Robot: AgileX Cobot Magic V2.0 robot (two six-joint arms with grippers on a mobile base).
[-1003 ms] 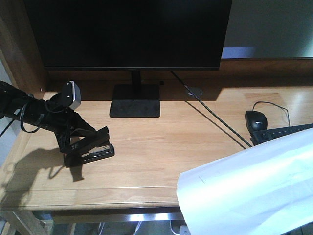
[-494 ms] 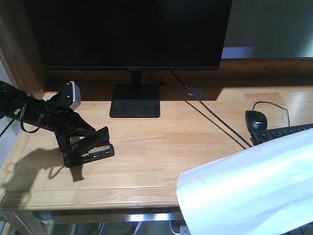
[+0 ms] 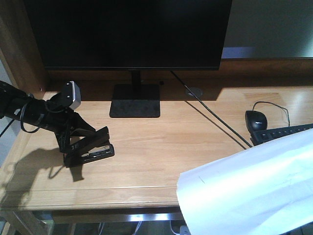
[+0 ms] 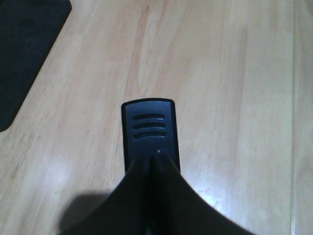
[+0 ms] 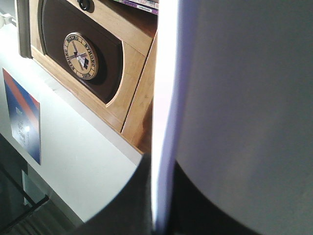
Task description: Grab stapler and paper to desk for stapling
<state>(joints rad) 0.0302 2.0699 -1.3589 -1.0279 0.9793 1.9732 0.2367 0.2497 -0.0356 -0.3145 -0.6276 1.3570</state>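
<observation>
Dark monitor (image 3: pixel 129 32) fills back, pale wall (image 3: pixel 274 24) at right — wooden cabinet (image 5: pixel 132 98), round emblem (image 5: pixel 80 55), blue-red poster (image 5: pixel 22 115).

1. The wide light-wood bench (image 3: pixel 166 147) is pale honey-tan, with fine straight grain and thin darker seams.
2. The small black plastic stapler (image 3: pixel 100 151) is black; the left wrist view shows three darker slots across its end.
3. The plain white rectangular sheet of paper (image 3: pixel 249 191) is white, faintly blue at its edges.
4. The flat black monitor (image 3: pixel 129 32), rounded black computer mouse (image 3: pixel 256 120) and black keyboard (image 3: pixel 281 133) are uniformly black.
5. The round wall badge (image 5: pixel 80 55) is cream and dark on a brown panel.
</observation>
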